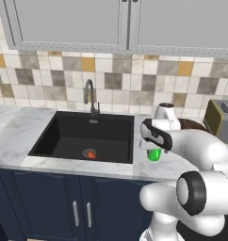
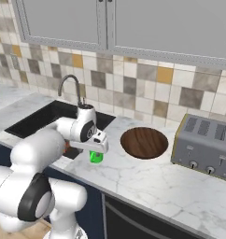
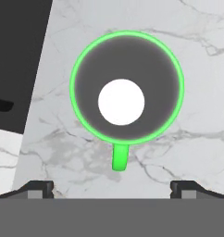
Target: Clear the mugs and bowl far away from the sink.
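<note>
Beside sink (image 1: 83, 136), upright green mug (image 3: 127, 88), handle toward open pincer (image 3: 112, 187), seemingly untouched

It was a kitchen: black sink (image 1: 83, 136), gooseneck tap (image 1: 90, 96), tiled backsplash (image 1: 125, 80), marble worktop (image 2: 152, 177), toaster (image 2: 203, 147), cabinets (image 1: 73, 21).

Both base views look forward and down from behind the arm, left and right, sharing the sink (image 1: 83, 136), worktop (image 2: 147, 179) and green mug (image 2: 96, 157). The hand view looks straight down, close above that mug (image 3: 127, 87).
</note>
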